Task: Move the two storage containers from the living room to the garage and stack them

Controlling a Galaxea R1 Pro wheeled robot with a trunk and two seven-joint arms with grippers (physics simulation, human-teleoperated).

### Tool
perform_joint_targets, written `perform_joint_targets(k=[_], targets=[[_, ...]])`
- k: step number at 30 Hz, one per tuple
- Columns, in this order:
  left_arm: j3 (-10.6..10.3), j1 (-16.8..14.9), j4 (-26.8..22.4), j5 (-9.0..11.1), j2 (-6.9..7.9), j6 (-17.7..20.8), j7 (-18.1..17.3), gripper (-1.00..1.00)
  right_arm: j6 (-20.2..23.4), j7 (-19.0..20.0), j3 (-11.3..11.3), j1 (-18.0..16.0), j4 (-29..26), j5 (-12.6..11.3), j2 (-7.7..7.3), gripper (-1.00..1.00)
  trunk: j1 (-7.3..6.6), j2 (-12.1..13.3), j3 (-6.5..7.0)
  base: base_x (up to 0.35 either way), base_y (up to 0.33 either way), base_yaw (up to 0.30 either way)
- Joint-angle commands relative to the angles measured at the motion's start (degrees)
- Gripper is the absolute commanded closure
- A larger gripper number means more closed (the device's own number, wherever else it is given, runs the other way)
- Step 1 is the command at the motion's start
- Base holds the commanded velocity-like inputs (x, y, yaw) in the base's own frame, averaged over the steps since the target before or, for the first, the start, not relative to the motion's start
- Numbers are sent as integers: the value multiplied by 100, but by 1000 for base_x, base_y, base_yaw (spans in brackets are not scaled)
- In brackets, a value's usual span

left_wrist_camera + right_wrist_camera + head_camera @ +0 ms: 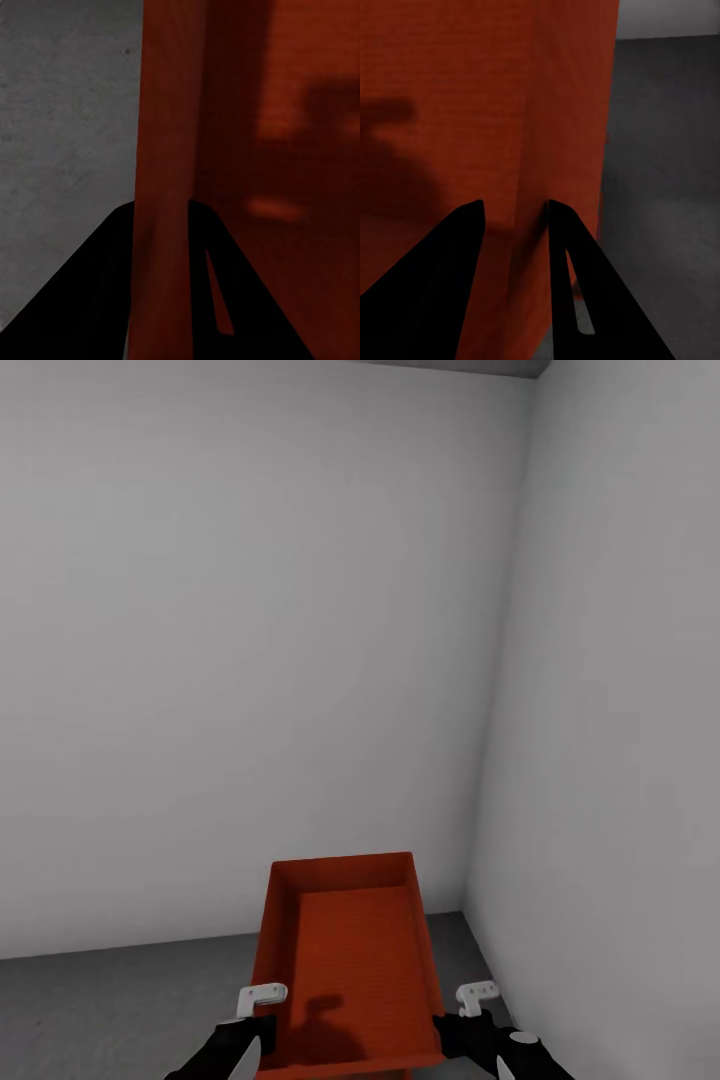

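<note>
An orange-red storage container (345, 970) is being held between both arms in the head view, open top up, its far end pointing toward the corner where two pale grey walls (250, 660) are meeting. The dark grey floor (110, 1010) of the garage is showing around it, near the right wall. The left end effector (258, 1000) is being closed on the container's left side wall, and the right end effector (472, 1000) is against the inner face of its right side wall. In the left wrist view, the thin wall (161, 225) is being pinched between the two dark fingers (90, 300), with speckled concrete alongside. In the right wrist view, both fingers are on the inner side of the container wall (517, 225). Whether the container's base is touching the floor cannot be told.
</note>
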Motion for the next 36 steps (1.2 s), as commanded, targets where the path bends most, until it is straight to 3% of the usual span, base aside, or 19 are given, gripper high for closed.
perform_joint_targets(k=[1,25,36], targets=[[-90,1,-28,49,-174,-7,24,100,43,41,-46,1,8,40,13,100,2,-5,-3,0,226,0],[-90,-1,-28,49,-182,-7,24,100,43,41,-45,1,9,40,13,100,2,-5,-3,0,36,62],[-90,1,-28,49,-182,-7,24,100,33,41,-45,1,10,38,13,100,2,-5,-3,35,-157,2]])
